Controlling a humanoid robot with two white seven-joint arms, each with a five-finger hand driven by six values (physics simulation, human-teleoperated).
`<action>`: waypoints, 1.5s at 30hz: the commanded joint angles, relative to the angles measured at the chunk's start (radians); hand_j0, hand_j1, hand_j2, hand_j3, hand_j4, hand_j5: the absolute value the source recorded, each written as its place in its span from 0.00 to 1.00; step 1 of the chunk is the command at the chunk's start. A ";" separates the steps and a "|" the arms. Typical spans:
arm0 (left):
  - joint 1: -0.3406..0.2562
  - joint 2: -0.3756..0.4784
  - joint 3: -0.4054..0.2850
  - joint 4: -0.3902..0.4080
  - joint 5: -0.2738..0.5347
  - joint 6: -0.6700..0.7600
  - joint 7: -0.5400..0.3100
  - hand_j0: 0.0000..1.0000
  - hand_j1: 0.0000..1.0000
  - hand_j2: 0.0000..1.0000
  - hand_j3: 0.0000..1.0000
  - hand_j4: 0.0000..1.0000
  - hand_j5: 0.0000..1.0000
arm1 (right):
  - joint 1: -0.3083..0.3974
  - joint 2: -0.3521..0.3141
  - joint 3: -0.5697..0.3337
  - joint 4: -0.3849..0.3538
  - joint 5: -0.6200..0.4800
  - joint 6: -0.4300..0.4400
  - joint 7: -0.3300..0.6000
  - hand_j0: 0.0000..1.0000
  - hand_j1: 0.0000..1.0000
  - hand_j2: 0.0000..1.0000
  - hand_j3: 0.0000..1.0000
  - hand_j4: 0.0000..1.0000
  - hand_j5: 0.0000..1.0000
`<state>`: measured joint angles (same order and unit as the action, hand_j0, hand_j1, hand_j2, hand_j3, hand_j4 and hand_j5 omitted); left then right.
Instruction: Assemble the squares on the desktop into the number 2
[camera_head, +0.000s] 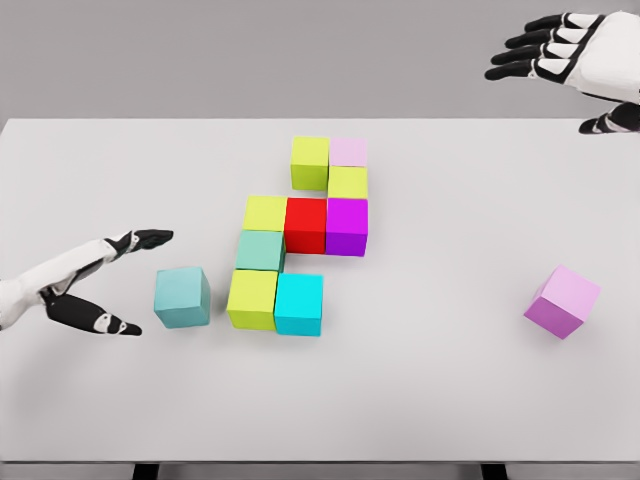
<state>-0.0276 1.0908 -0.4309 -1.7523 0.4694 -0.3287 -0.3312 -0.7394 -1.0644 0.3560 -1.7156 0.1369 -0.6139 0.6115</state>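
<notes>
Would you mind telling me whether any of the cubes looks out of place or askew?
Yes. The pink cube sits alone far right on the table, rotated, well apart from the cluster. The teal cube beside the open left hand stands slightly off the yellow-green cube, not joined.

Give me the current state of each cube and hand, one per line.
Left hand: open, beside the teal cube, not touching.
Right hand: open, raised at the table's far right.
Teal cube: loose, left of the cluster.
Pink cube: loose, far right, rotated.
Cube cluster: nine cubes joined, flat on the table.
</notes>
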 joint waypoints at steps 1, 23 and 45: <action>0.000 -0.026 -0.002 0.000 0.017 0.062 0.001 1.00 1.00 1.00 1.00 1.00 1.00 | 0.000 0.001 0.001 -0.002 -0.005 0.003 -0.001 1.00 1.00 1.00 1.00 1.00 1.00; -0.011 -0.114 -0.014 0.005 -0.077 0.123 0.006 0.95 0.95 0.95 0.95 0.95 0.95 | 0.147 0.027 0.003 -0.001 0.003 0.003 -0.001 1.00 1.00 1.00 1.00 1.00 1.00; -0.026 -0.178 -0.016 0.022 -0.126 0.186 0.006 0.95 0.95 0.95 0.95 0.95 0.95 | 0.186 -0.088 0.000 -0.038 0.010 0.003 -0.001 1.00 1.00 1.00 1.00 1.00 1.00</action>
<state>-0.0537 0.9163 -0.4465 -1.7303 0.3477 -0.1529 -0.3262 -0.5507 -1.1247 0.3568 -1.7497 0.1522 -0.6139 0.6114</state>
